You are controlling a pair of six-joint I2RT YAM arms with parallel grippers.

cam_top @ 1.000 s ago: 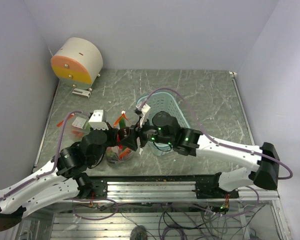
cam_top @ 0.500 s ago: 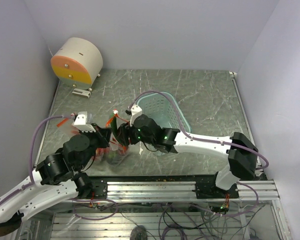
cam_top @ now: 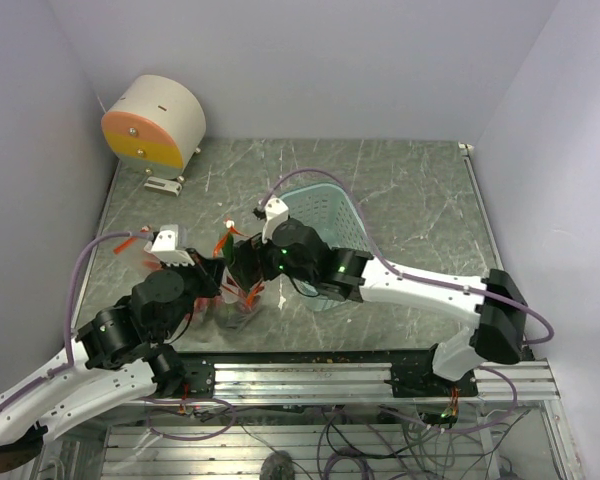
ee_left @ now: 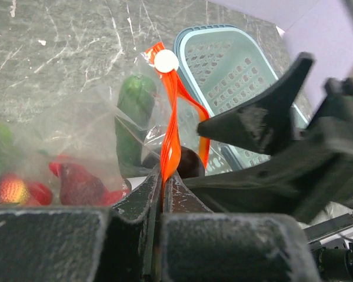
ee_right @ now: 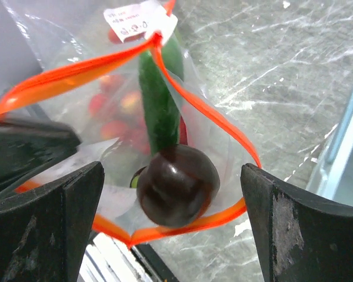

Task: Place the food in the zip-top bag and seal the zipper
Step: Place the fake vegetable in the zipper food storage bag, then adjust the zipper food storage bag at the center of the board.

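Top view: the bag (cam_top: 242, 308) lies near the table's (cam_top: 420, 200) 6 o'clock edge, at 8 o'clock from the basket (cam_top: 332, 198). My left pincer (cam_top: 212, 282) and right pincer (cam_top: 242, 268) meet over its mouth; I cannot tell from here how either stands. Left wrist view: my left pincer (ee_left: 163, 187) is clamped on the zipper (ee_left: 172, 132), and the orange strip rises pinched flat toward 12 o'clock. The food sits behind clear film from 9 to 12 o'clock: a cucumber (ee_left: 132, 114), a dark plum (ee_left: 187, 161) and red pieces (ee_left: 76, 181). Right wrist view: my right pincer (ee_right: 172, 176) stands wide apart and grips nothing. The plum rests in the open zipper loop at 6 o'clock, with the cucumber beyond it and a paper tag (ee_right: 138, 20) at 12 o'clock. Assessment: the film looks thin, limp and slippery and will likely sag under any grip. The strip is the only firm part, so I would take hold there, on the loop's 3 o'clock side opposite my left grip. The pieces appear light and hard. The round plum could roll out, so it wants nudging deeper before closing.
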